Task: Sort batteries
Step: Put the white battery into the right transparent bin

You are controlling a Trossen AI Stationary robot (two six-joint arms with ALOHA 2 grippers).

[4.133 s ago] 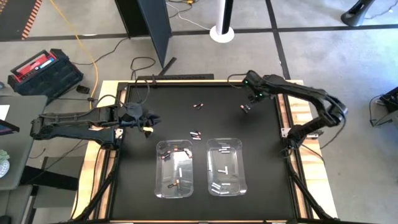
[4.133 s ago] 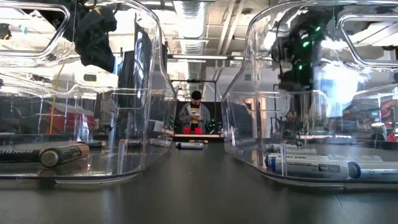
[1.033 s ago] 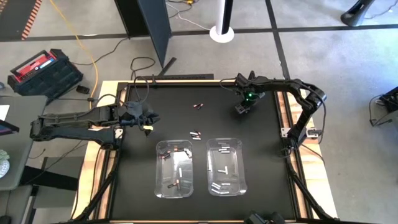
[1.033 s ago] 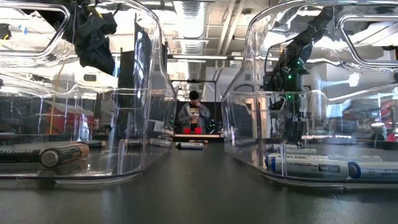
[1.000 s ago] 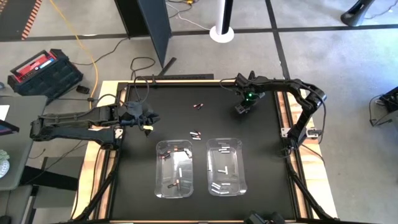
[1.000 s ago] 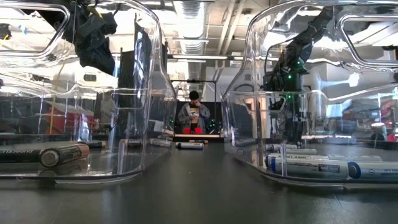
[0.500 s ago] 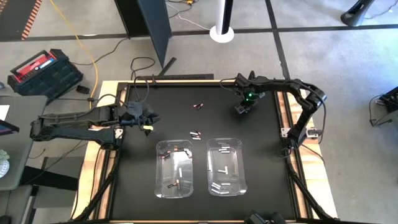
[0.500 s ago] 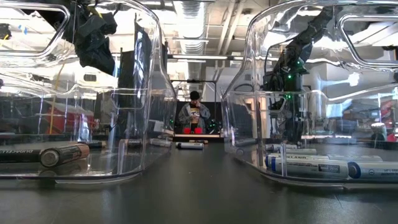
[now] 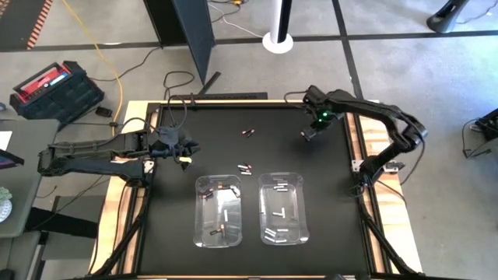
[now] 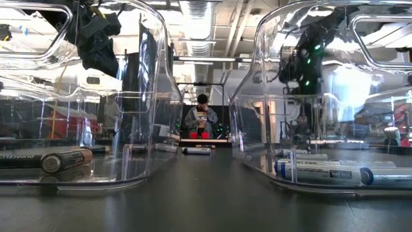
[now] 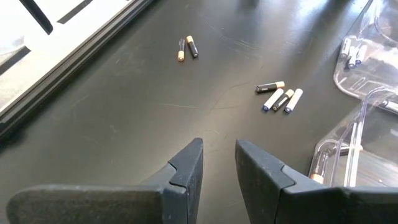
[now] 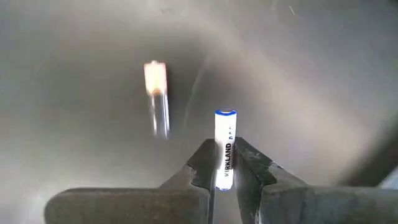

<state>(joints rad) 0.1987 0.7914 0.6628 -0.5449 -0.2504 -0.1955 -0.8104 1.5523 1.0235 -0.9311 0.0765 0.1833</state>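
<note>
Step in hand – right gripper [image 12: 222, 165], upper right of the high view, clamped on white cylindrical Kirkland battery [image 12: 224, 148] – next, carry to right-hand clear plastic bin [image 9: 283, 208]; left gripper [image 11: 217, 163] idle, jaws apart.

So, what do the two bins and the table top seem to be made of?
The bins look like clear, glossy plastic: the room shows through their walls, with bright reflections on the curves. The table top looks like a black matte sheet, perhaps rubber or coated board; it shows faint scratches and little shine. Its edge looks like pale wood.
</note>
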